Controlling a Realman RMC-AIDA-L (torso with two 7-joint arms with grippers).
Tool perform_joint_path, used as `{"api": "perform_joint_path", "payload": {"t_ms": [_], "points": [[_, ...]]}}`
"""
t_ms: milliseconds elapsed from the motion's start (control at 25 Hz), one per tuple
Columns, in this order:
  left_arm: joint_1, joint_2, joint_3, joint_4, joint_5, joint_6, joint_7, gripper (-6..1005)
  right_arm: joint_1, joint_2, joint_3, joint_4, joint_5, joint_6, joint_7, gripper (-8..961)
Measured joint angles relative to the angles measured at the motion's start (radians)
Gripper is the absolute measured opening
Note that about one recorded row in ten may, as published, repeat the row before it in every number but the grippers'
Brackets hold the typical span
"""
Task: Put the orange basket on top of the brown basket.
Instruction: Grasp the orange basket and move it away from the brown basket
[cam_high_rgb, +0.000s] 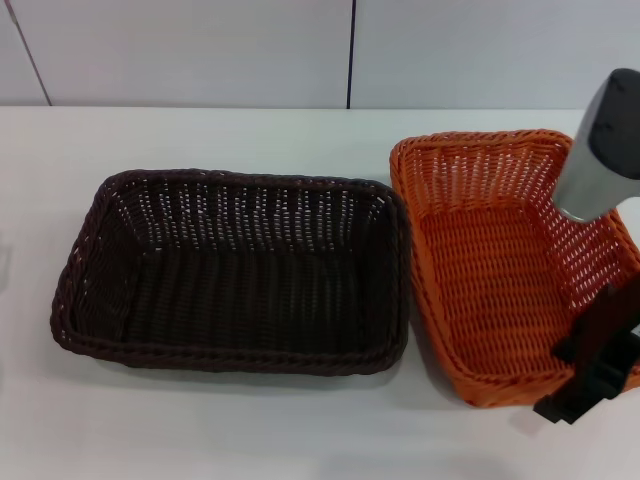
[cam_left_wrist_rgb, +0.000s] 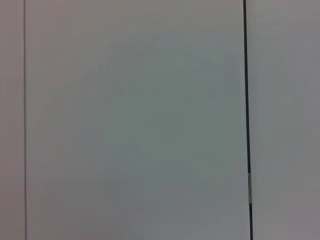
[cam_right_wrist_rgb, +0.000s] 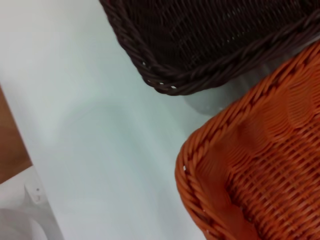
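Two baskets | orange basket (cam_high_rgb: 500, 270) just beside brown basket (cam_high_rgb: 235, 270) | right end effector (cam_high_rgb: 590, 375) at orange rim, grip unclear

Orange basket (cam_high_rgb: 500, 270) right of brown basket (cam_high_rgb: 235, 270) (rims close) on table (cam_high_rgb: 200, 430)

No readable text, label, brand, number or sign in any view

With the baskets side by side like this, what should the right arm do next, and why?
Probably close on the orange basket's near rim. The right gripper sits at that near-right corner, the basket rests on the table beside the brown basket, and no lift has begun.
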Motion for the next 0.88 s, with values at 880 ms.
{"api": "perform_joint_path", "payload": {"t_ms": [880], "points": [[-0.02, 0.003, -0.011, 0.032, 0.004, 0.001, 0.0, 783, 0.009, 0.01, -0.108, 0.118, -0.063, 0.163, 0.046, 394]]}}
